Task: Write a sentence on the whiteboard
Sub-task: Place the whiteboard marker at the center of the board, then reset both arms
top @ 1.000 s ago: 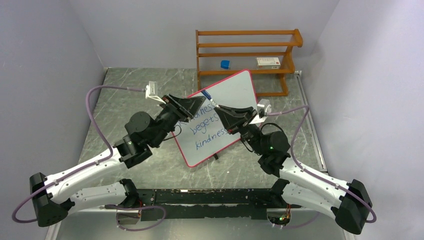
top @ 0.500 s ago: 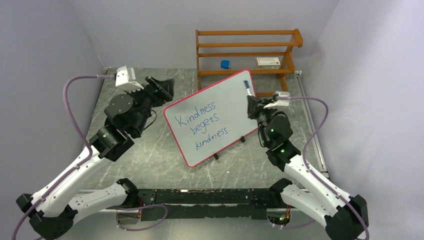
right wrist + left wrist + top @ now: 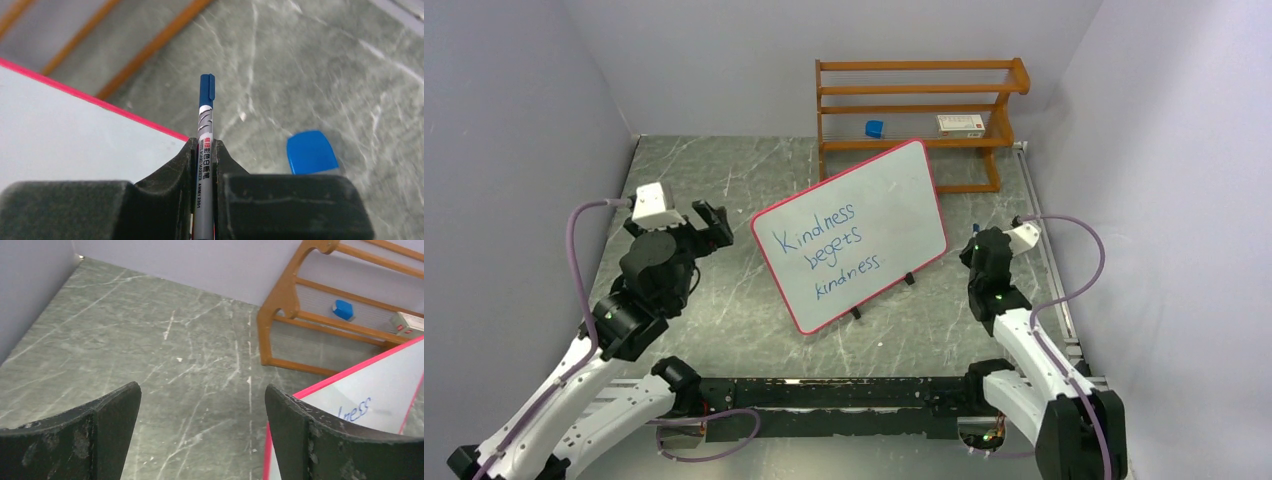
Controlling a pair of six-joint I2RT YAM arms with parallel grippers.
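Grey-green marbled counter fills the floor of a booth with pale lilac walls.

The right hand is clamped shut on a marker. The wrist view shows the grey barrel pinched between the two black fingers, with its dark blue end sticking out past them. This hand hangs off the right edge of the whiteboard, near it but not touching. Just beside the hand in the wrist view, a small rounded blue piece lies on the counter; what it is cannot be told.

The left hand stands wide open with nothing between its fingers. It sits to the left of the board, apart from its red-pink rim.

Between the two hands the whiteboard stands mid-counter, propped on small black feet and turned at a slant, its near corner pointing toward the arm bases. The sentence runs across its middle in thin blue cursive, in three lines: "Kindness begets kindness".

Behind the board, against the back wall, stands a wooden rack. On one shelf are a small blue thing and a white box with red print.
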